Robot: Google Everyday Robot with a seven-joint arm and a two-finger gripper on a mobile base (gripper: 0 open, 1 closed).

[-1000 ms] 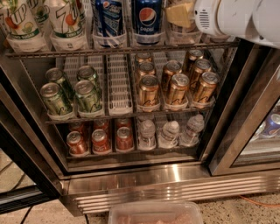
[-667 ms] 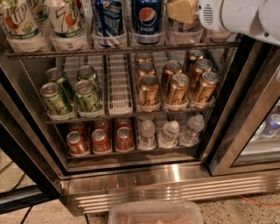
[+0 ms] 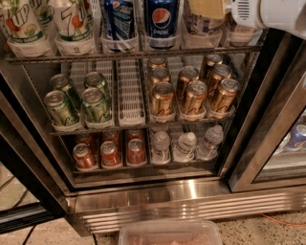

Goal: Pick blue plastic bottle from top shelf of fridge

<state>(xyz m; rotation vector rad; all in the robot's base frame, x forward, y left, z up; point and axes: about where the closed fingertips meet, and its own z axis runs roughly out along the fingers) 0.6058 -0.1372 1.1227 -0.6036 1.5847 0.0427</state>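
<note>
The fridge [image 3: 191,191] stands open in front of me. On its top shelf [image 3: 134,54] the blue plastic bottle [image 3: 197,27] stands right of centre in a clear cup; only its lower part with the pale printed label shows. A similar bottle [image 3: 237,34] stands just to its right. My gripper [image 3: 210,7] comes in from the top right on a white arm [image 3: 279,15]. Its tan end lies in front of the blue plastic bottle's upper part, at the frame's top edge.
White-and-green 7UP bottles [image 3: 71,24] and dark blue Pepsi bottles [image 3: 161,21] fill the shelf's left and middle. Green cans [image 3: 79,100], gold cans [image 3: 191,93], red cans [image 3: 110,153] and small water bottles [image 3: 184,146] sit below. A dark door frame [image 3: 260,134] stands right. A plastic tub [image 3: 167,234] lies on the floor.
The gripper and white arm have moved a little to the right and up, so less of the arm shows. The bottles and cans have not moved.
</note>
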